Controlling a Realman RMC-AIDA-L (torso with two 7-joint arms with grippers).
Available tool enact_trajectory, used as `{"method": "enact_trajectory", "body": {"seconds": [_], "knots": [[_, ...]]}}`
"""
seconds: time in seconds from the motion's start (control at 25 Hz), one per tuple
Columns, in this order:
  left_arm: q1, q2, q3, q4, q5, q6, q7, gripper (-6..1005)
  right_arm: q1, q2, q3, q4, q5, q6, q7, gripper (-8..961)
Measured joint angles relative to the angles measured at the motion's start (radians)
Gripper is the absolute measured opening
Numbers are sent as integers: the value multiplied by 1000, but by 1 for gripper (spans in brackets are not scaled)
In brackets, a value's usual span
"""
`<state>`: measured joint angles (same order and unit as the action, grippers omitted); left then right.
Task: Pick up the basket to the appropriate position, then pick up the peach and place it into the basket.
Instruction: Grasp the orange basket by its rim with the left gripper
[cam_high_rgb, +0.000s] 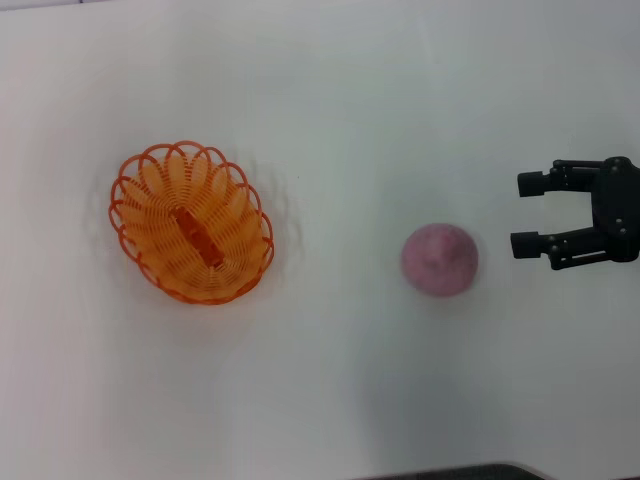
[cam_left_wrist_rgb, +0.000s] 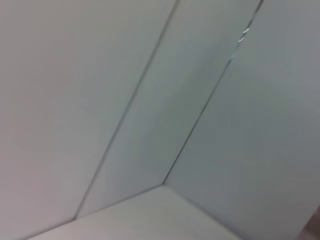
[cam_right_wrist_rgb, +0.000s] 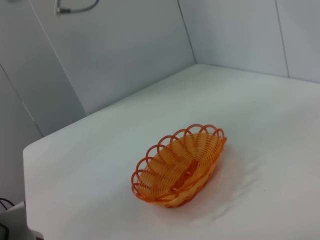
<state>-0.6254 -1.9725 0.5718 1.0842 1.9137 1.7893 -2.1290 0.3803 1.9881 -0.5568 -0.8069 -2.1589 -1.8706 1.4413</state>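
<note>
The orange wire basket (cam_high_rgb: 191, 222) sits on the white table at the left of the head view, empty; it also shows in the right wrist view (cam_right_wrist_rgb: 178, 167). The pink-purple peach (cam_high_rgb: 440, 259) lies on the table right of centre. My right gripper (cam_high_rgb: 530, 213) is open, its fingers pointing toward the peach, a short way to its right and not touching it. The peach is out of the right wrist view. My left gripper is out of view; its wrist camera shows wall panels and a corner of the white table.
The white table (cam_high_rgb: 330, 110) stretches around both objects. In the right wrist view its far edge (cam_right_wrist_rgb: 115, 107) meets grey wall panels. A dark edge (cam_high_rgb: 450, 472) shows at the table's near side.
</note>
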Motion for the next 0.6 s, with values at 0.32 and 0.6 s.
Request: {"method": "enact_trajectory", "body": {"seconds": [0.32,0.6], "knots": [[-124,17,150,225,288,-5,-259,839,9,5,0,0,0,4,-4,944],[-213,-33,336,224,615,-126,-298,839,21,19,-1,0,-3,14,-10,945]]}}
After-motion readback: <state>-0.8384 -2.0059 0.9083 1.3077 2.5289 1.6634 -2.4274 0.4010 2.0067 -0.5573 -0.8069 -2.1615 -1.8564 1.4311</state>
